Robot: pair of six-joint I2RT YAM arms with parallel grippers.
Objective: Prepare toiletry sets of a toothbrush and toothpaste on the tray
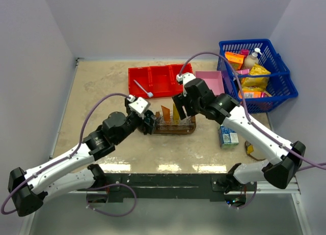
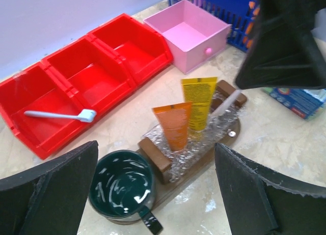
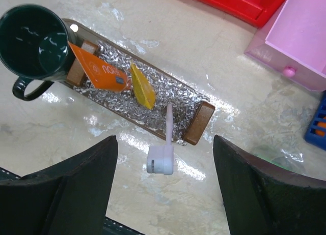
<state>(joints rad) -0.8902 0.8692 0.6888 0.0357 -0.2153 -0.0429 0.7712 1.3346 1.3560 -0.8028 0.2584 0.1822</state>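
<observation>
Our right gripper point(image 3: 164, 143) and left gripper point(image 2: 157, 148) are both wide open and hold nothing. In the middle of the top view, the tray point(image 1: 175, 131) has two toothpaste tubes point(image 2: 175, 125) standing on it and one toothbrush point(image 3: 168, 125) leaning at its right end. We think a bump from the right gripper could knock that leaning toothbrush off the tray.

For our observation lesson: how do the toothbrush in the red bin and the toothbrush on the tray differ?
The bin toothbrush lies flat; the tray toothbrush stands tilted, head up. The bin toothbrush is alone in a red bin compartment; the tray toothbrush is beside the yellow toothpaste. Both are slim and pale.
</observation>
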